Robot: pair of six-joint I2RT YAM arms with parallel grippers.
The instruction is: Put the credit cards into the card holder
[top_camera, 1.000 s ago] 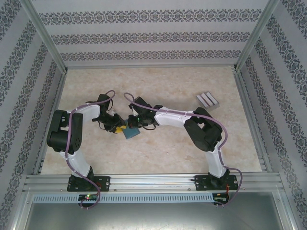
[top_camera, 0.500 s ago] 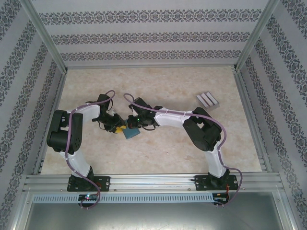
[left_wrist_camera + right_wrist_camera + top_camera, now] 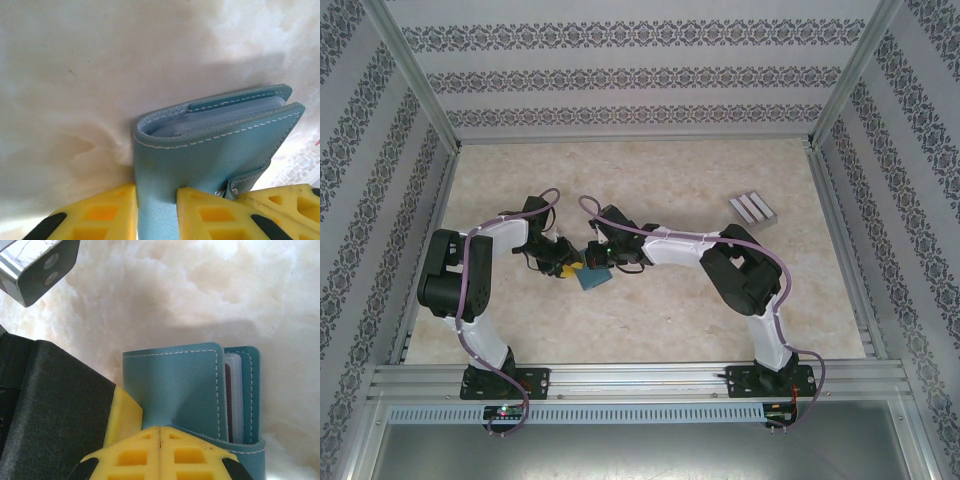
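Note:
The teal card holder (image 3: 592, 277) lies folded on the table between both arms. In the left wrist view the card holder (image 3: 215, 145) has its lower corner pinched between my left gripper's (image 3: 156, 215) yellow fingers (image 3: 100, 215), and its snap tab (image 3: 247, 176) wraps round the edge. My left gripper (image 3: 566, 268) is closing on it. My right gripper (image 3: 160, 437) has its fingertips closed together and pressed against the card holder's cover (image 3: 170, 385), which dimples there. A dark red credit card edge (image 3: 227, 400) shows among clear sleeves inside. My right gripper (image 3: 599, 258) meets the holder from the right.
A grey ribbed block (image 3: 753, 209) lies at the back right of the marble-patterned table (image 3: 650, 170). Patterned walls and metal rails enclose the table. Part of the right gripper's yellow finger (image 3: 282, 202) shows beside the tab.
The right arm's forearm has crept slightly down toward the card holder. The card holder and the left arm have stayed in place.

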